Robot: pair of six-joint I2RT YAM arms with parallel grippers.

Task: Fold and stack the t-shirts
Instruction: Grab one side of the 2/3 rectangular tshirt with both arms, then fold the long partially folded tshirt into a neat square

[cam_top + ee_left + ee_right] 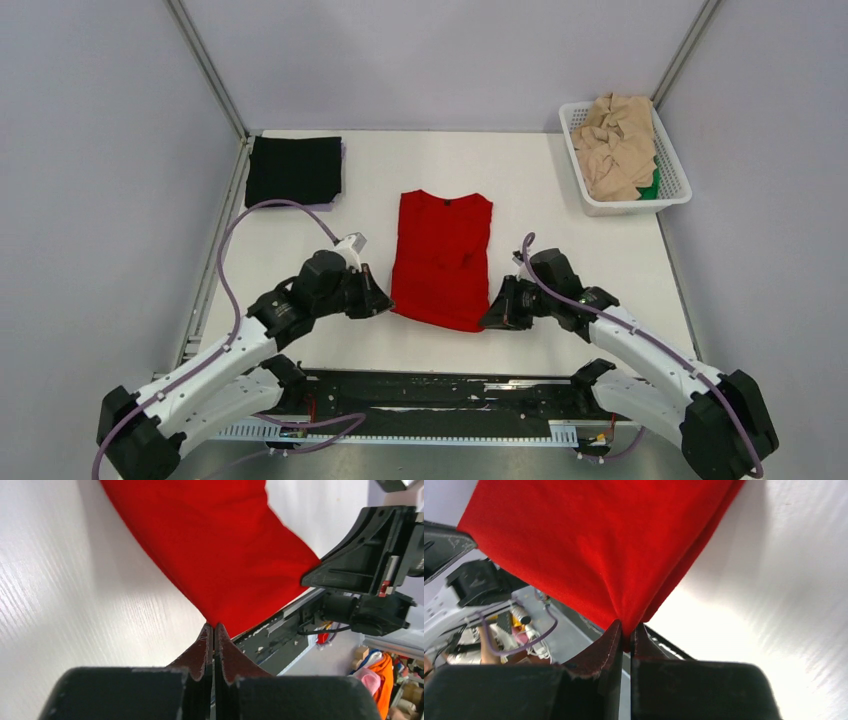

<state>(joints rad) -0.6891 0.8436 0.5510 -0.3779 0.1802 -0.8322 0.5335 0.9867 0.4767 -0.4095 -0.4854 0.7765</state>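
The red t-shirt (441,255) lies in the middle of the table, its sleeves folded in, collar at the far end. My left gripper (388,301) is shut on its near left hem corner, and the cloth (220,550) runs up from the tips (215,628). My right gripper (489,318) is shut on the near right hem corner; the cloth (604,550) bunches between the fingertips (626,630). The near hem is lifted a little off the table. A folded black t-shirt (295,170) lies at the far left. Beige t-shirts (615,145) and a green one (653,186) fill the basket.
The white lattice basket (638,204) stands at the far right corner. Grey walls and metal posts close the table on three sides. A black rail (440,400) runs along the near edge between the arm bases.
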